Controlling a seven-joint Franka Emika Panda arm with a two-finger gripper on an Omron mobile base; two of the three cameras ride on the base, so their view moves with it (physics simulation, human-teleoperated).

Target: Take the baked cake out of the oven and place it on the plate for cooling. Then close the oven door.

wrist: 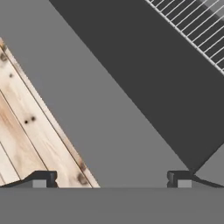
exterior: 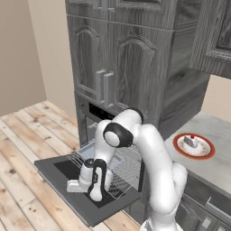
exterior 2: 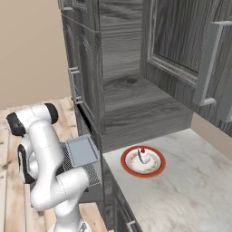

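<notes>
Cake step done, judging by the layout: baked cake [exterior 2: 143, 155] sitting on the plate [exterior 2: 128, 168], cherry up, roughly centred, on the marble counter [exterior 2: 190, 190] to the right of the oven [exterior: 90, 118]. Same pair seen from the left base view, plate at the left end of the counter, well apart from the arm.

Left to do: 1 step, closing the oven door [exterior: 58, 173]. Door lying flat and fully open, hinged down toward the near floor, black glass window facing up. Wire rack [exterior: 122, 173] pulled out over the door, with a shallow grey tray [exterior 2: 81, 151] resting on it; nothing on the tray as far as visible. Rack probably needing to slide back in before the door can swing shut, though hard to say from here whether it would clear.

Gripper [wrist: 113, 178] released, fingers spread wide, nothing between them. Hand low over the left part of the door, pointing down: hand view looking at the grey door frame and the dark glass, wooden floor [wrist: 26, 127] beyond the door's edge and a corner of the rack at the far side. Not touching the door as far as can be told. Bar handle not identifiable in these views, likely on the underside of the near edge.

Next move, as a judgement: get under or behind the near edge of the door and lift it up toward the oven front.
</notes>
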